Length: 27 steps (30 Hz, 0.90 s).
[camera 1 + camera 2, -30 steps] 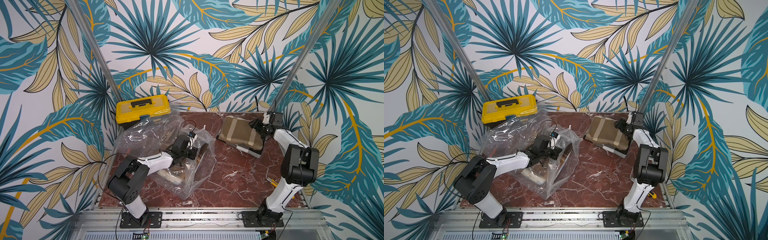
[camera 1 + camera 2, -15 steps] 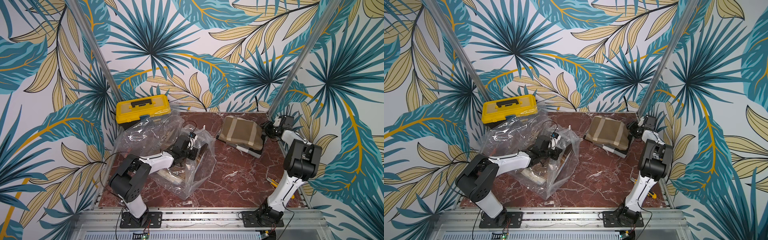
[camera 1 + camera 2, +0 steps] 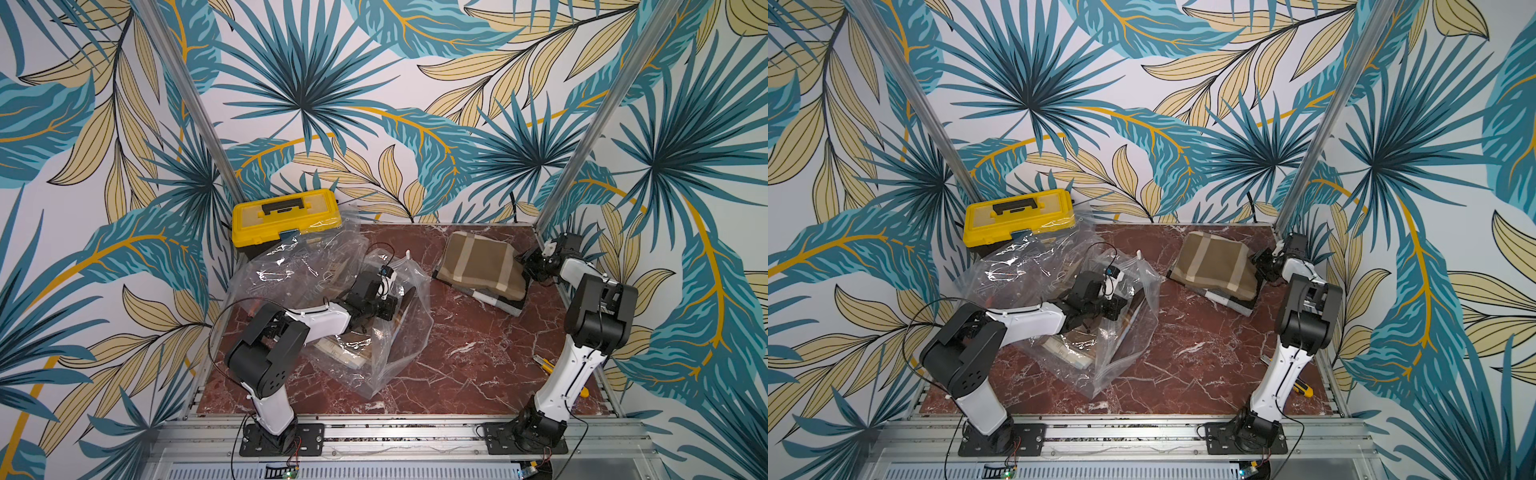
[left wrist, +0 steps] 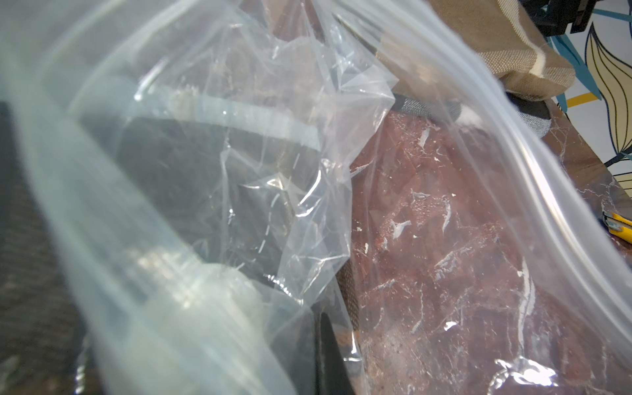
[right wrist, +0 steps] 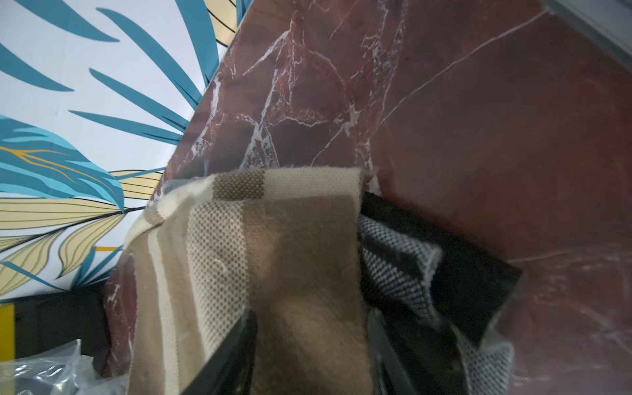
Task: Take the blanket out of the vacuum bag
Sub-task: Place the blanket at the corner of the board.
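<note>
- On the counter (image 3: 457,353), toward its left side, the clear vacuum bag (image 3: 291,270) is spread, its far edge laid against a yellow toolbox (image 3: 286,220).
- The left tool (image 3: 390,309) is buried in the bag's mouth and is clenched; whether plastic is pinched cannot be told.
- The brown checked blanket (image 3: 478,266) is seen outside the bag, folded at the counter's far right.
- The right tool (image 5: 307,342) is set astride the blanket's edge, fabric between its fingers (image 5: 236,349); whether it is gripped cannot be told.
</note>
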{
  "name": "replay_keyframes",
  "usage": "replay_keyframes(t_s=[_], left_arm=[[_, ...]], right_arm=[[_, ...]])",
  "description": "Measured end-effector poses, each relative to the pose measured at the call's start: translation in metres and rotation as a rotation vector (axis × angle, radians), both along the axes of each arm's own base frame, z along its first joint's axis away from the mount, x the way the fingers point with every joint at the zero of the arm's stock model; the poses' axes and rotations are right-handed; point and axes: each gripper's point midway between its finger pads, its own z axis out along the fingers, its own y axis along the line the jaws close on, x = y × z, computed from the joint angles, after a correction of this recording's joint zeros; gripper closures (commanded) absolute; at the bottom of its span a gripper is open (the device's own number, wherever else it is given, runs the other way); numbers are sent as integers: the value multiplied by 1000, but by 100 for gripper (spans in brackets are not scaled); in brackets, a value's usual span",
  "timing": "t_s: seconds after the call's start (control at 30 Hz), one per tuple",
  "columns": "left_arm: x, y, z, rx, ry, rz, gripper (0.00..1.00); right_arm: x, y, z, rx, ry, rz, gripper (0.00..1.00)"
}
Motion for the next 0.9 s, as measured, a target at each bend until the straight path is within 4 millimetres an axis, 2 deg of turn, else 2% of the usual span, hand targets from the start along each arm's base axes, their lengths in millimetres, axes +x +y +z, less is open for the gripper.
replay_keyframes(t_s=[0.07, 0.1, 0.2, 0.33, 0.5, 0.6, 0.77, 0.9], left_arm=[[1, -1, 1, -1, -1, 0, 100], [2, -2, 2, -2, -2, -1, 100], [4, -3, 3, -4, -5, -1, 100], [4, -3, 3, -3, -4, -1, 100], [4, -3, 3, -4, -4, -2, 100], [3, -3, 3, -7, -6, -4, 100], [3, -4, 3, -12, -5, -10, 100], [2, -5, 3, -16, -6, -13, 100]], right_arm=[[-2, 1, -5, 8, 17, 0, 52], [-3, 2, -7, 10, 22, 0, 56], [-3, 4, -10, 15, 30, 8, 85], [-3, 6, -9, 21, 33, 12, 99], [-4, 6, -7, 19, 31, 13, 100], [-6, 8, 6, 9, 16, 16, 100], [-17, 14, 51, -64, -37, 30, 100], [-28, 11, 90, -160, -79, 29, 100]])
